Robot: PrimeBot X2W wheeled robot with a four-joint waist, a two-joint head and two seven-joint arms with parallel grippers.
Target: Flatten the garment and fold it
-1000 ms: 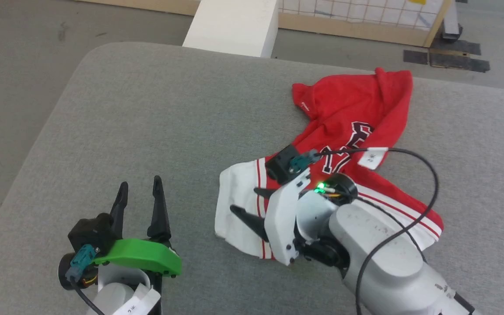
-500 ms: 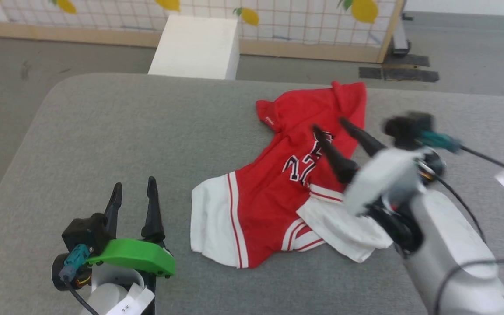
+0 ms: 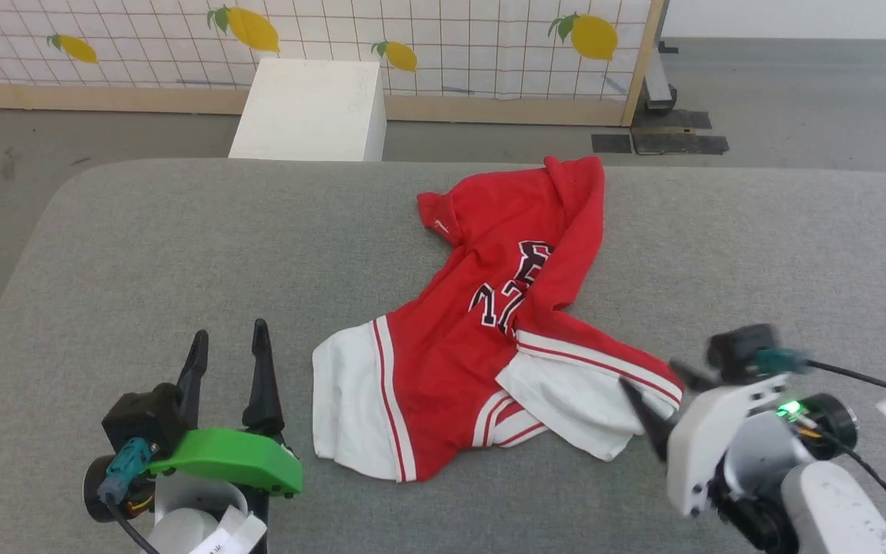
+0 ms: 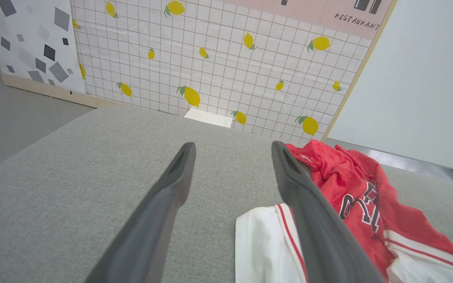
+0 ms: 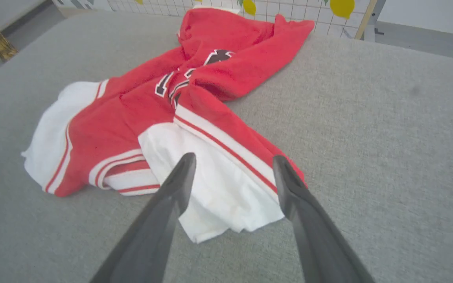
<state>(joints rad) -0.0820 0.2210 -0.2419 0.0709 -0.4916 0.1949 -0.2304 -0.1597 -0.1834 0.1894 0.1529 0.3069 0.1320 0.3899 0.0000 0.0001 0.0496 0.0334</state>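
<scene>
Pulled back since a second ago, the right gripper (image 3: pixel 647 372) now hangs off the near right corner of the garment (image 3: pixel 443 346), jaws spread wide and empty (a white sleeve (image 5: pixel 218 184) lies just beyond its fingertips). From that gripper the garment stretches ahead and leftward, crumpled on the grey padded table (image 3: pixel 181 231), its black print partly folded under. The left gripper (image 3: pixel 229 329) is spread wide and empty too, with the garment just to its right.

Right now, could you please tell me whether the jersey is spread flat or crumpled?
Crumpled: the jersey lies bunched on the grey surface, its red body twisted and folded over itself.
</scene>
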